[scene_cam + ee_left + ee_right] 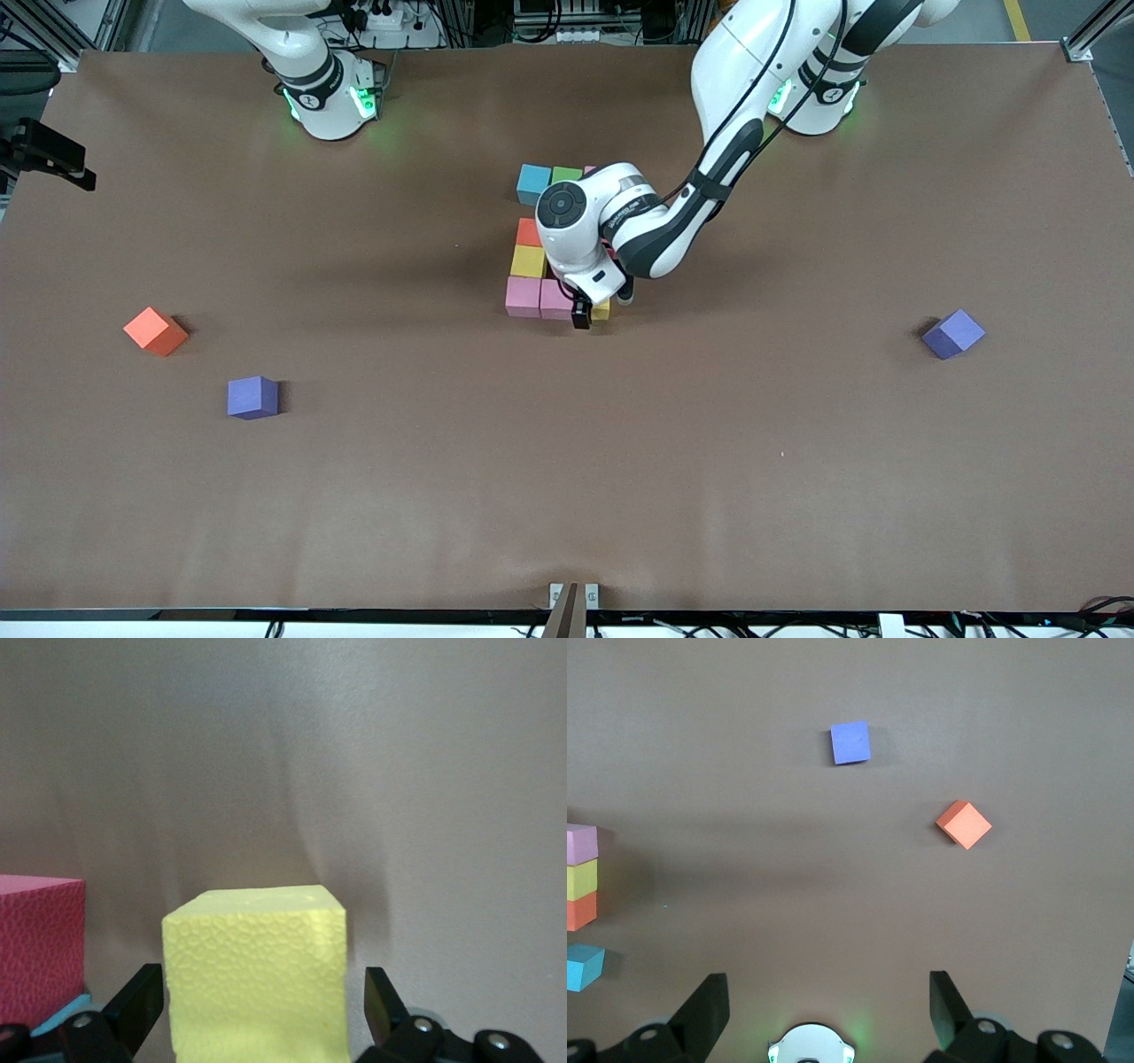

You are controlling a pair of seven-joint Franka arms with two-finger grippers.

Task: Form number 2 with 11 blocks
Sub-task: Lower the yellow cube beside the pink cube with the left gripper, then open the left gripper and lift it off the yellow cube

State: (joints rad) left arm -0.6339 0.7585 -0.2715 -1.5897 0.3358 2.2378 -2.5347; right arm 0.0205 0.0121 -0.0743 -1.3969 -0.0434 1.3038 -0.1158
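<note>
Several blocks stand touching in a partial number 2 at mid-table: a light blue (534, 183) and a green (567, 175) block, a red one (529, 232), a yellow one (529, 261), and two pink ones (524, 296) in the row nearest the front camera. My left gripper (603, 303) is down at that row's end, open around a yellow block (255, 974) that rests on the table, with a gap at each finger. A loose orange block (155, 331) lies toward the right arm's end. My right gripper (828, 1010) hangs open and empty high over its own base.
Two purple cubes lie apart from the figure, one (252, 397) near the orange block and one (953, 334) toward the left arm's end. The left arm's forearm and hand cover the middle of the figure.
</note>
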